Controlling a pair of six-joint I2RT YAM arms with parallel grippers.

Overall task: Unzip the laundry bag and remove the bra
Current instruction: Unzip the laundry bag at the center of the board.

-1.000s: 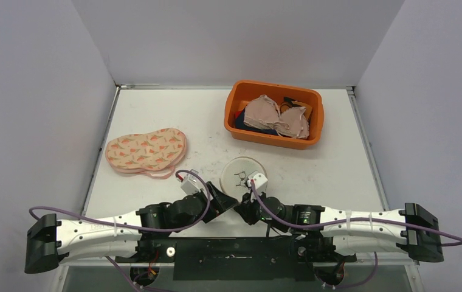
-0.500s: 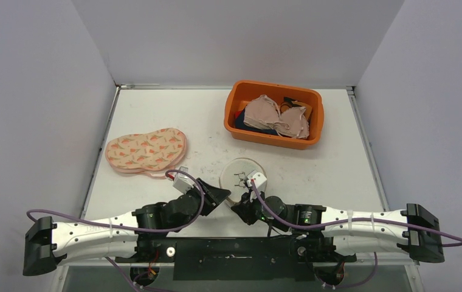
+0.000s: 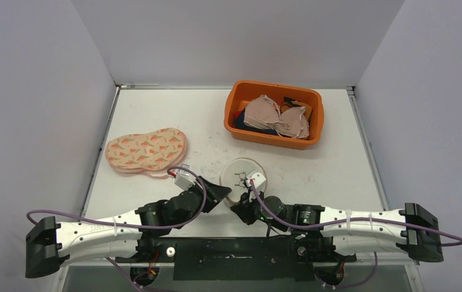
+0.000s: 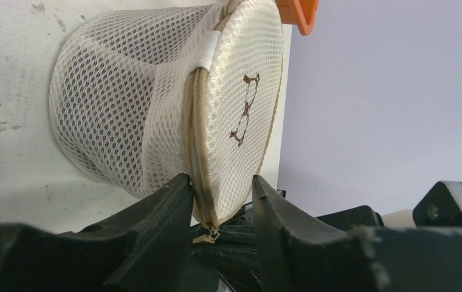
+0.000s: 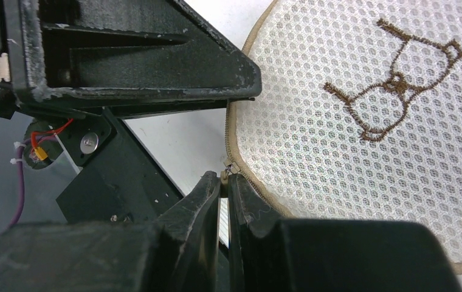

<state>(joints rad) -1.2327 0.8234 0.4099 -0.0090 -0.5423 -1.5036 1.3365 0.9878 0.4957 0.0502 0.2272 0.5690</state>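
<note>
Over the last second the left jaws have swung in from beside the round white mesh laundry bag (image 3: 244,173) and narrowed from wide to about half open, so that they now straddle its near rim; in the left wrist view one finger is beside the mesh wall and the other beside the embroidered lid (image 4: 247,103), with the tan zip seam (image 4: 197,152) running between them; that looks like a bracing pinch still closing on the bag. The right jaws have not changed; they are closed tight, and the small tan zip pull (image 5: 224,163) sits pinched at their tips, just against the lid's edge. I judge the holding step not yet done: one arm is still closing on the bag, the other has the slider, and pulling the zip round the rim is what comes next; the zip itself looks fully closed. The bra to be removed should be inside the bag, directly beyond both jaws, but the mesh does not show it. Well beyond the jaws, an orange plastic tub (image 3: 234,115) holds beige garments; off to the left jaws' outer side lies a flat pink carrot-print pouch (image 3: 146,150) on the white table (image 3: 326,170).
</note>
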